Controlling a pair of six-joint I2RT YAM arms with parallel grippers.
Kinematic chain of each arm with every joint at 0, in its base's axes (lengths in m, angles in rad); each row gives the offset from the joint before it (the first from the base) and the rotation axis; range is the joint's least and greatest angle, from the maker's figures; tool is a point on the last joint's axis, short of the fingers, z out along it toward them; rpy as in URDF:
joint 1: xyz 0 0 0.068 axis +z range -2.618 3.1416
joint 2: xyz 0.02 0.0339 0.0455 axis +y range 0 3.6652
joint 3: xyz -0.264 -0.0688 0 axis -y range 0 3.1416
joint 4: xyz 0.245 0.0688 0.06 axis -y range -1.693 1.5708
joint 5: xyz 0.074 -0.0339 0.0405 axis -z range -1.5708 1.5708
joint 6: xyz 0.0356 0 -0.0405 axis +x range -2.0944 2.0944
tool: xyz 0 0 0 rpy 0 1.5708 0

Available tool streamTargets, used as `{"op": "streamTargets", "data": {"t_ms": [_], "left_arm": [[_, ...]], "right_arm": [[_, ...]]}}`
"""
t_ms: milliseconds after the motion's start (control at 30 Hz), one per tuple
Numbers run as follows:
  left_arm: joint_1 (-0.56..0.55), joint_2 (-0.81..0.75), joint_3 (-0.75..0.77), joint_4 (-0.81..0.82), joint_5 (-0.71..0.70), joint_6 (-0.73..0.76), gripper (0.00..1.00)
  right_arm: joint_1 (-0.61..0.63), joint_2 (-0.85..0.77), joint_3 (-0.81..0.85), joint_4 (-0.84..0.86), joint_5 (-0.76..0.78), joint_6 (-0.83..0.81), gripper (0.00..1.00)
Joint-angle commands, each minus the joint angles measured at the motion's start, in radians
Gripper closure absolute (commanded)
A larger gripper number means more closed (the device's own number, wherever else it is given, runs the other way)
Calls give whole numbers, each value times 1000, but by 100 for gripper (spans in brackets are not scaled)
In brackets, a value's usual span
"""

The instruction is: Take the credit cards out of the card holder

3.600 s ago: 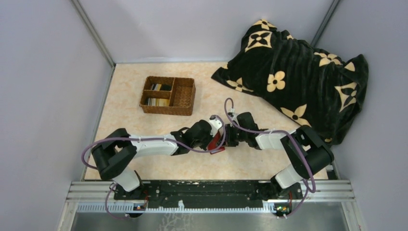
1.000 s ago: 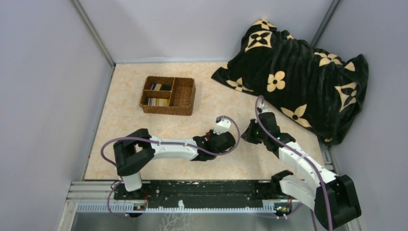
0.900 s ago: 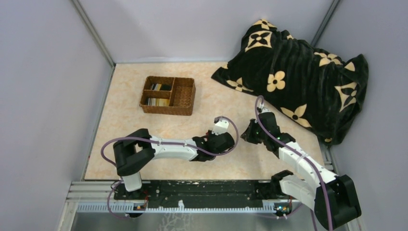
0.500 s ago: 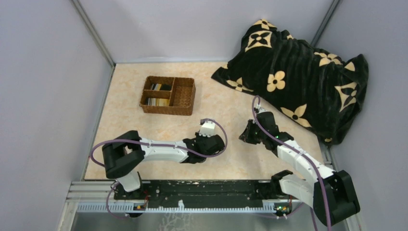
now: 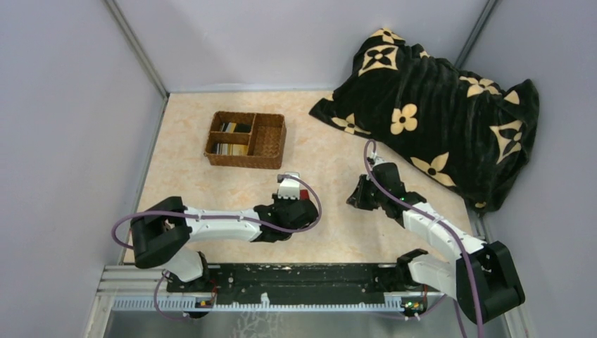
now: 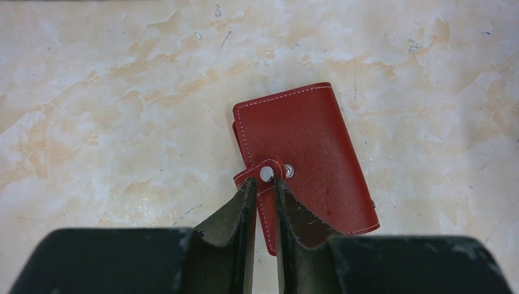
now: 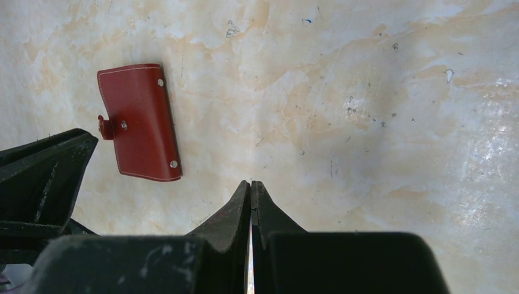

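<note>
The red card holder [image 6: 303, 156] lies closed and flat on the table, with its snap tab [image 6: 264, 174] facing my left gripper. It also shows in the right wrist view [image 7: 139, 122] and as a red sliver from above [image 5: 305, 192]. My left gripper [image 6: 264, 185] has its jaws a narrow gap apart, with the tips at the tab's near edge. My right gripper [image 7: 251, 184] is shut and empty, low over bare table to the right of the holder [image 5: 353, 200]. The credit cards [image 5: 233, 138] lie in the basket's two left compartments.
The brown wicker divided basket [image 5: 271, 141] stands at the back left. A black blanket with cream flowers [image 5: 436, 105] is heaped at the back right, close behind the right arm. Grey walls enclose the table.
Both grippers were together at the holder 3.6 s ago. Since then they have parted. Over the last second the left gripper slid left, and the right gripper moved slightly left.
</note>
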Motion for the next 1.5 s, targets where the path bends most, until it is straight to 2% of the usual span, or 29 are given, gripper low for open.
{"op": "streamTargets", "data": {"t_ms": [0, 100, 233, 300, 500, 733, 1167, 1467], "left_arm": [[5, 5, 3, 13, -40, -30, 78], [4, 21, 15, -8, -45, -45, 79], [1, -33, -34, 166, 23, 74, 80], [-4, -35, -19, 193, 44, 103, 79], [-23, 73, 106, 155, 32, 126, 80], [-20, 147, 123, 139, 14, 99, 79], [56, 90, 24, 111, 32, 57, 77], [61, 32, -31, 53, 28, -16, 77]], "right_arm": [[14, 0, 33, 52, -18, -14, 100], [15, -9, 29, 49, -16, -14, 100], [14, -12, 19, 48, -8, -17, 100], [15, -8, 12, 56, -7, -14, 100], [15, 4, 9, 70, -8, -3, 100], [14, -8, 5, 44, 16, -13, 100], [14, 4, -16, 77, -12, 0, 100], [15, -1, -16, 77, -24, 0, 100]]}}
